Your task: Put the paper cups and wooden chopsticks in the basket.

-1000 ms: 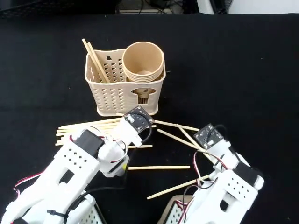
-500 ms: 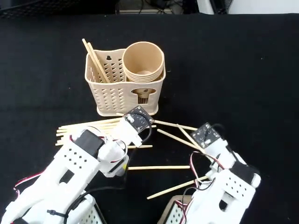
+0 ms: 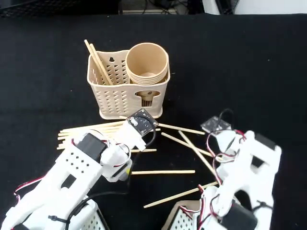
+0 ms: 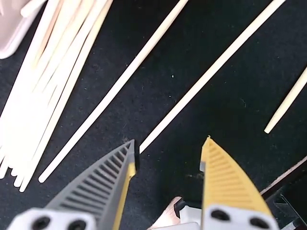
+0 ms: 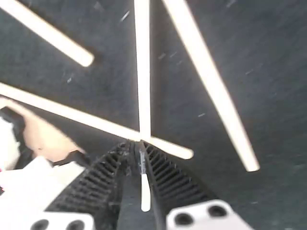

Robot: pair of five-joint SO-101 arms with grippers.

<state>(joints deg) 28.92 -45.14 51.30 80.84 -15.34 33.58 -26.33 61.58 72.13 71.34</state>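
The cream basket (image 3: 120, 98) stands at the back with a stack of paper cups (image 3: 147, 62) and two wooden chopsticks (image 3: 98, 61) in it. A bundle of chopsticks (image 3: 88, 130) (image 4: 43, 100) lies in front of it. My left gripper (image 3: 139, 125) (image 4: 170, 143) hovers open just right of the bundle, and the end of one loose chopstick (image 4: 206, 81) lies between its fingertips. To the right, my right gripper (image 3: 217, 154) (image 5: 139, 146) is shut on a chopstick (image 5: 142, 72) (image 3: 194, 148), which lies across another chopstick (image 5: 72, 114).
Loose chopsticks lie on the black cloth between the arms: one (image 3: 163, 171) flat in the middle, one (image 3: 177, 194) slanting near the front, one (image 3: 180, 128) just right of the basket. Both arm bases crowd the front edge.
The right arm has twisted its gripper, turning the chopstick it holds. The slanting front chopstick slid slightly left. The left arm has not moved.
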